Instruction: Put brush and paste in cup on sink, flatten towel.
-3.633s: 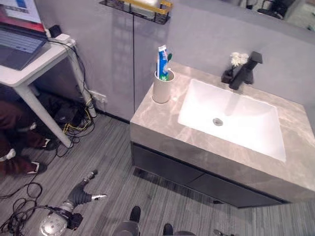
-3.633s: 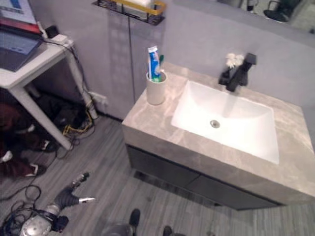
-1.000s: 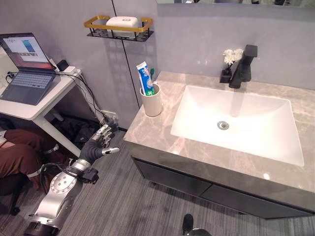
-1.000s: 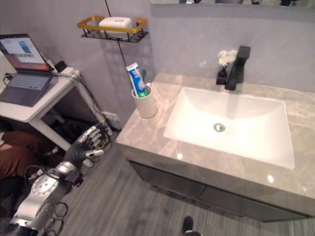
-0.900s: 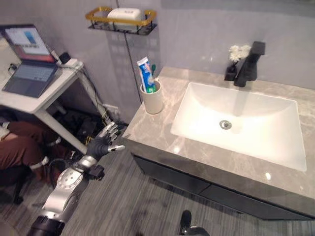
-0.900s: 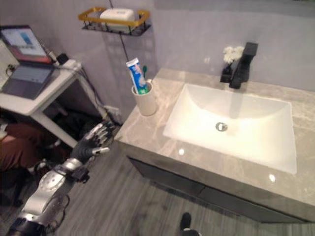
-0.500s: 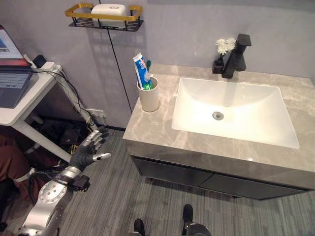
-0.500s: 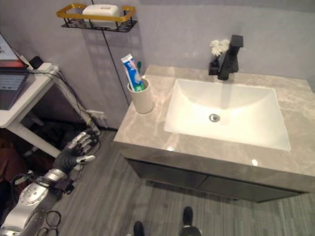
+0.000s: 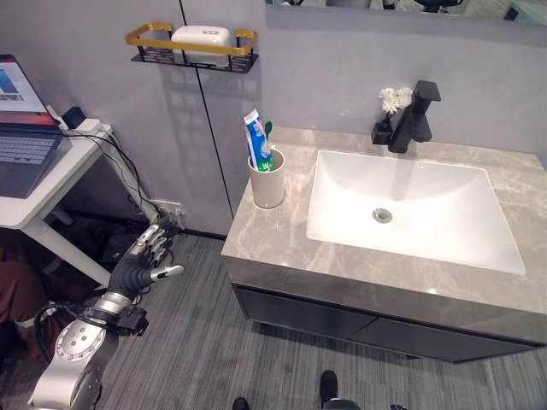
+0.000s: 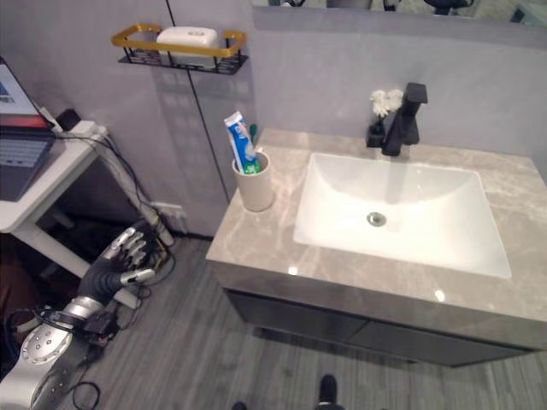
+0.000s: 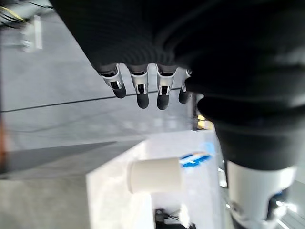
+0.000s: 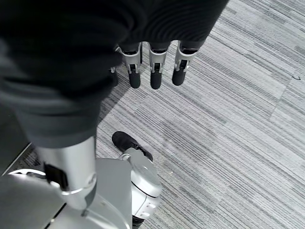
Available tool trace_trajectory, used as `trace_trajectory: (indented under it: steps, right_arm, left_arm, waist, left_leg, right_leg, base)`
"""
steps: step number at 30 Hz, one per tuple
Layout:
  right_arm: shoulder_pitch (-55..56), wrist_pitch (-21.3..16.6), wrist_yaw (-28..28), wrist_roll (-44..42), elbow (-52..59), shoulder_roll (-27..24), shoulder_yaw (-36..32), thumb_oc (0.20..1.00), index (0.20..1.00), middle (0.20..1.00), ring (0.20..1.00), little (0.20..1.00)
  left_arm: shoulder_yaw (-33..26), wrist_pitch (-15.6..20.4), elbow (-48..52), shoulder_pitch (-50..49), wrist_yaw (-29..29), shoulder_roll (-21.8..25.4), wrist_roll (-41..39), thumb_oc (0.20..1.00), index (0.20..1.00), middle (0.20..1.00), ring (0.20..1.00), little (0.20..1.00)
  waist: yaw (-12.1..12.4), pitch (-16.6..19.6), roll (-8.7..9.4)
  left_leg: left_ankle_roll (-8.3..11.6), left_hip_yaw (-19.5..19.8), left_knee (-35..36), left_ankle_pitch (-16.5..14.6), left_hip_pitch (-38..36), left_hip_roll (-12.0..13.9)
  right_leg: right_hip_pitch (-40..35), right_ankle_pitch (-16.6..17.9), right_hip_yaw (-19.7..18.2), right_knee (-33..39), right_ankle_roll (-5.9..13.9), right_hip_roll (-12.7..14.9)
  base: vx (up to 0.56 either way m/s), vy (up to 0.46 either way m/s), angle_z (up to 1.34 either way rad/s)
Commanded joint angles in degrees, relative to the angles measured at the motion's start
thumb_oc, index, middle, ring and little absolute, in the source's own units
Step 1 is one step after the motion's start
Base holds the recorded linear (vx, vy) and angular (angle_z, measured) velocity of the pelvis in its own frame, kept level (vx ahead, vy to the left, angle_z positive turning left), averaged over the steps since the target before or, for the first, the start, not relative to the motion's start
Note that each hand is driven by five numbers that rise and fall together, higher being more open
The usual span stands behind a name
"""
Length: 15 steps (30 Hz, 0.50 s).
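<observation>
Item: cup (image 9: 267,178), off-white, upright on the grey stone counter (image 9: 273,235), just beside the left edge of the white sink (image 9: 410,209). Contents: toothpaste tube (image 9: 256,140), blue and white, standing nose-down, and a green-headed brush (image 9: 268,130) behind it, both leaning toward the wall.

Handling, as a judgement: tube light, soft-walled and smooth, best taken across its upper body; brush stiff and slim, its handle mostly sunk in the cup. The cup looks rigid and would tip if either is pulled sideways (a straight upward lift seems safer).

Left hand (image 9: 141,260): beside the vanity, a little above counter height, well apart from the counter, fingers straight and spread, holding nothing. Right hand (image 12: 152,67): over the striped floor, fingers extended and relaxed, empty.

Not accounted for: the towel, which cannot be located from here. A white object lies on the gold-railed wall shelf (image 9: 190,44); what it is cannot be made out.
</observation>
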<state>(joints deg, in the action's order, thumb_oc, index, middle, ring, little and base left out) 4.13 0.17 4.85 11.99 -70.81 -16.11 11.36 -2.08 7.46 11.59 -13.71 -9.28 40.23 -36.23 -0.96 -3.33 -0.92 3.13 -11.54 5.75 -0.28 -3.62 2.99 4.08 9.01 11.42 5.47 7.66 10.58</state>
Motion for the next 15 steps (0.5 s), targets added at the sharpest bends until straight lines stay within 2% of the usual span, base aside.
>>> trace_trajectory:
  steps: [1, 3, 4, 5, 6, 9, 10, 15]
  right_arm:
    - [-3.2, -0.4, -0.1, -1.7, -1.2, -0.6, 2.5, 1.0, 1.0, 1.0, 1.0, 1.0]
    - [-3.7, -0.7, -0.3, -2.0, -0.6, -1.1, 3.0, 1.0, 1.0, 1.0, 1.0, 1.0]
    - [-3.9, -0.7, -0.3, -1.9, -0.5, -1.4, 3.3, 1.0, 1.0, 1.0, 1.0, 1.0]
    - [-4.2, -0.7, -0.3, -1.6, -0.6, -1.7, 3.8, 1.0, 1.0, 1.0, 1.0, 1.0]
    - [-4.5, -0.6, -0.3, -1.4, -0.7, -1.9, 3.9, 1.0, 1.0, 1.0, 1.0, 1.0]
    - [-6.0, -0.6, -0.2, -2.0, -1.0, -2.4, 4.1, 1.0, 1.0, 1.0, 1.0, 1.0]
    - [-6.3, -0.7, -0.1, -2.2, -1.0, -2.6, 4.1, 1.0, 1.0, 1.0, 1.0, 1.0]
    - [-7.6, -1.1, 0.7, -5.4, -1.0, -3.1, 3.6, 1.0, 1.0, 1.0, 1.0, 1.0]
  left_arm:
    - [-2.3, 2.4, 4.7, 2.8, -0.2, 1.7, -3.3, 1.0, 1.0, 1.0, 1.0, 1.0]
    - [-1.6, 2.3, 5.3, 3.3, -0.6, 2.2, -4.5, 1.0, 1.0, 1.0, 1.0, 1.0]
    - [-1.3, 2.3, 5.8, 3.7, -0.8, 2.7, -5.2, 0.925, 0.925, 0.925, 0.925, 0.925]
    - [-0.8, 2.3, 6.2, 4.1, -1.1, 3.0, -5.9, 0.774, 0.774, 0.774, 0.774, 0.774]
    - [-0.4, 2.2, 6.5, 4.5, -1.1, 3.0, -6.2, 0.539, 0.539, 0.539, 0.539, 0.539]
    - [1.2, 2.4, 6.4, 6.0, -0.8, 2.5, -6.4, 0.244, 0.244, 0.244, 0.244, 0.244]
    - [1.6, 2.5, 6.0, 6.3, -0.8, 2.2, -6.5, 0.2, 0.2, 0.2, 0.2, 0.2]
    - [4.9, 2.6, 3.2, 9.9, -0.1, -0.1, -5.6, 0.2, 0.2, 0.2, 0.2, 0.2]
  waist:
    - [-0.2, -1.0, 0.87]
    - [-0.3, -1.2, 0.2]
    - [-0.3, -1.4, -0.18]
    - [-0.3, -1.5, -0.68]
    - [-0.3, -1.4, -1.11]
    - [-0.3, -2.0, -2.4]
    - [-0.3, -2.1, -2.62]
    - [-1.1, -2.9, -3.9]
  left_leg:
    - [0.24, -1.2, -0.8, -3.1, -1.3, 0.1]
    - [0.73, -1.2, -0.8, -2.4, -0.2, 0.4]
    - [0.98, -1.4, -0.8, -2.1, 0.3, 0.5]
    - [1.26, -1.4, -0.8, -1.8, 1.0, 0.7]
    - [1.48, -1.5, -0.8, -1.5, 1.8, 0.8]
    - [2.32, -1.7, -0.8, -0.3, 3.8, 1.3]
    - [2.52, -1.6, -0.8, 0.1, 4.4, 1.6]
    - [3.58, -1.3, -0.8, 1.8, 8.0, 2.9]
  right_leg:
    - [3.2, 2.9, 1.3, -0.5, 2.59, 1.4]
    - [4.2, 2.8, 1.3, -0.5, 2.51, 1.3]
    - [4.8, 2.7, 1.3, -0.5, 2.55, 1.3]
    - [5.6, 2.7, 1.2, -0.5, 2.58, 1.4]
    - [6.5, 2.7, 1.0, -0.5, 2.63, 1.5]
    - [8.2, 2.5, 0.5, -0.5, 2.47, 1.2]
    - [8.6, 2.6, 0.4, -0.5, 2.36, 1.2]
    - [11.4, 2.0, 0.1, -0.5, 1.69, 0.2]
  base:
    - [0.02, -0.062, 0.01]
    - [-0.01, -0.053, -0.01]
    - [-0.02, -0.046, 0.0]
    - [-0.03, -0.04, -0.01]
    - [-0.03, -0.032, 0.04]
    - [-0.01, -0.059, -0.01]
    - [0.0, -0.083, -0.02]
    - [0.01, -0.094, -0.01]
